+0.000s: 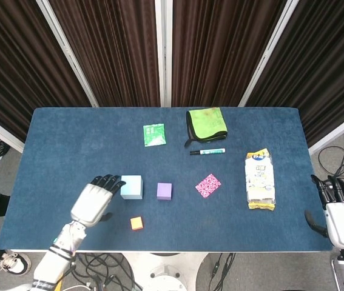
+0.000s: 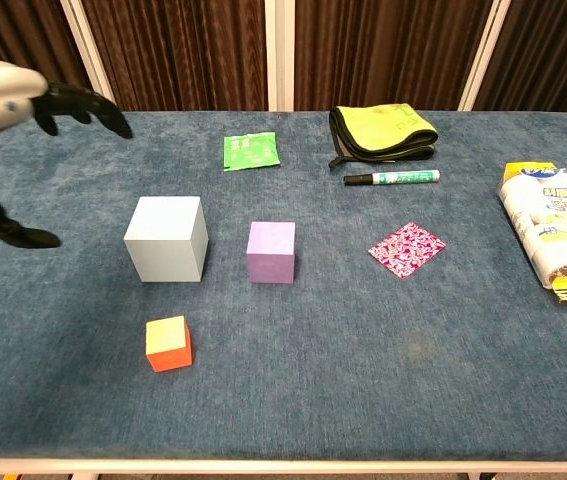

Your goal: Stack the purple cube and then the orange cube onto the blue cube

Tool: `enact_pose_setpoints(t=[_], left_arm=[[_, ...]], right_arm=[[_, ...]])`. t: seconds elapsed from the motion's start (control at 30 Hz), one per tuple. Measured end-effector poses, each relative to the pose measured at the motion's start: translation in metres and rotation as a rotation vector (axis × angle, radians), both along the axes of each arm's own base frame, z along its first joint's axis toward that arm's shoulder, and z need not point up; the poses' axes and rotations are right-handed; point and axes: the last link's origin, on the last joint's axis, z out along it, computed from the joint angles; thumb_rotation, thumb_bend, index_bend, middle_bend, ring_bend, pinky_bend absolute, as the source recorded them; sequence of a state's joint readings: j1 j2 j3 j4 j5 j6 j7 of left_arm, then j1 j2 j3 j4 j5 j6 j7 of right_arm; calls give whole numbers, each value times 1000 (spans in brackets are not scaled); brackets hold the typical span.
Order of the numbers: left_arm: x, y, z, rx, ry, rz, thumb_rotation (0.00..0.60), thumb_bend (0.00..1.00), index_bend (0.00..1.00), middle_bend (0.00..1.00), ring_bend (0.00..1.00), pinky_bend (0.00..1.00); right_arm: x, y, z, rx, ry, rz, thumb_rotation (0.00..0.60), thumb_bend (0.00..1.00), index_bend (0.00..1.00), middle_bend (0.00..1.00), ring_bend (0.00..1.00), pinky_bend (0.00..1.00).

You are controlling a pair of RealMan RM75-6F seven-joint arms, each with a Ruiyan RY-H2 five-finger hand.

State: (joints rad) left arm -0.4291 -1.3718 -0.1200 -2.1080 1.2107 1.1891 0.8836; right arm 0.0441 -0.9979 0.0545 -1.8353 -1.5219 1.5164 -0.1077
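Observation:
The pale blue cube (image 1: 131,187) (image 2: 167,238) stands left of the middle of the table. A smaller purple cube (image 1: 164,191) (image 2: 272,252) sits just to its right. In front of the blue one lies a little orange cube (image 1: 137,223) (image 2: 169,343). My left hand (image 1: 94,200) (image 2: 25,110) hovers open just left of the blue cube, fingers spread, holding nothing. My right hand (image 1: 340,215) hangs open off the table's right front corner, seen only in the head view.
A green packet (image 1: 155,134), a folded yellow-green cloth (image 1: 207,123) and a marker pen (image 1: 207,151) lie at the back. A pink patterned square (image 1: 208,185) and a snack bag (image 1: 260,179) lie to the right.

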Motion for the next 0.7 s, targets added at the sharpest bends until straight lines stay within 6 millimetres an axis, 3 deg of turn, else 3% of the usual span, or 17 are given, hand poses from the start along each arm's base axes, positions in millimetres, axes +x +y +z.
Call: enact_pose_setpoints(t=[0.17,0.4,0.7], left_arm=[[25,6,-21,-43,-2,82,600,131,276,300,202,271],[76,13,-55,-48,-27,100,600,131,277,304,202,271],[101,23,-85,-22,39,105,600,131,277,329,202,271]], right_arm=[[0,1,4,-14,-16,5,600,270,0,167,0,0],[-1,0,8,-23,-29,6,600,270,0,167,0,0],[0,4,15,-47,-53,25,600,270,0,167,0,0]])
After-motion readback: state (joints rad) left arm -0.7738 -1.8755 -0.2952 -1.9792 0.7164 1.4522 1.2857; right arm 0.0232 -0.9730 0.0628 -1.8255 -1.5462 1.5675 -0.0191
